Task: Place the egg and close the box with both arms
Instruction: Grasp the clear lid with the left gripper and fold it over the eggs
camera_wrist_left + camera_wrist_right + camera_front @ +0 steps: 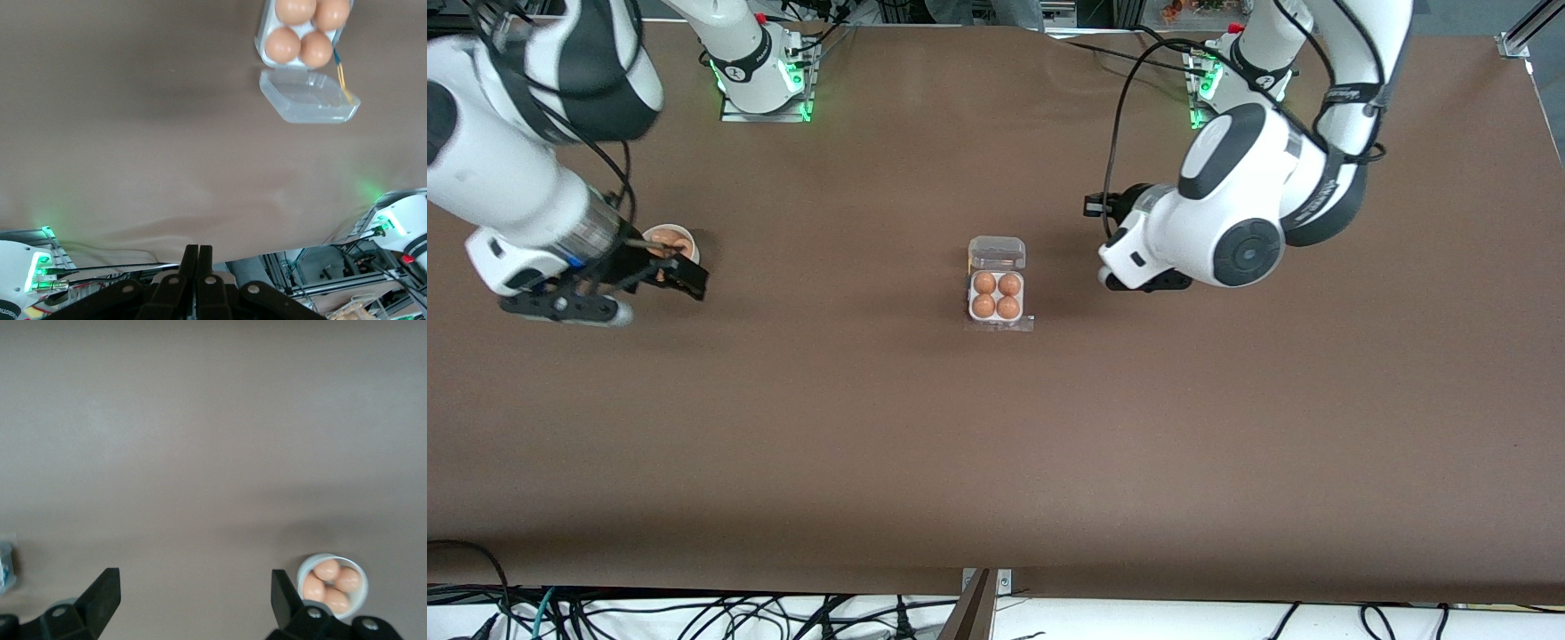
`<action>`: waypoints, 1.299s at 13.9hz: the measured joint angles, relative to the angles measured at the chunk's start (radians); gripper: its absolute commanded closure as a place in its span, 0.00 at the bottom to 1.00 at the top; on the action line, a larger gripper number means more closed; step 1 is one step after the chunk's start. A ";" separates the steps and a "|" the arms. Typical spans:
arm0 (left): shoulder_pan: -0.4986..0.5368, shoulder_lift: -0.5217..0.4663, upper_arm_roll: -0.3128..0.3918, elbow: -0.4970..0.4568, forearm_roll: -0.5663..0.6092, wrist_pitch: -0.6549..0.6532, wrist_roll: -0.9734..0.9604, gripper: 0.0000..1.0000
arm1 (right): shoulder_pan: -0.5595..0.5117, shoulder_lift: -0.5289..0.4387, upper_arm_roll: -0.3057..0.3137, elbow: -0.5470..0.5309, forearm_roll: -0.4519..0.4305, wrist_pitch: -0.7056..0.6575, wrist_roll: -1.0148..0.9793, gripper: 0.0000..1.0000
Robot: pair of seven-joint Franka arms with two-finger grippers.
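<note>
While both grippers hover, the box (997,284) apparently lies open.

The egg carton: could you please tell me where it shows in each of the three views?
Front view: egg carton at mid-table, lid open, four eggs inside.
Left wrist view: at the top edge, clear lid lying flat beside the tray.
Right wrist view: not clearly in it.
Shared landmark: the brown table.

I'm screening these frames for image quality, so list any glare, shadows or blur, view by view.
Front view: even light, green glow at both arm bases, soft shadow beside the egg carton. Left wrist view: sharp on the clear lid, green spots at the edges, shut left gripper dark. Right wrist view: soft overall, broad shadow band near the bowl of eggs.
</note>
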 measured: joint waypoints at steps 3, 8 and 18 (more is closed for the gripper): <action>-0.076 0.047 -0.001 0.003 -0.038 0.002 -0.053 0.94 | -0.018 -0.072 -0.006 -0.006 0.000 -0.061 -0.017 0.00; -0.179 0.177 -0.002 0.085 -0.080 0.037 -0.127 0.94 | -0.049 -0.151 -0.027 0.007 0.000 -0.146 -0.020 0.00; -0.250 0.289 0.001 0.115 -0.085 0.232 -0.173 0.95 | -0.100 -0.155 -0.027 0.031 0.000 -0.182 -0.086 0.00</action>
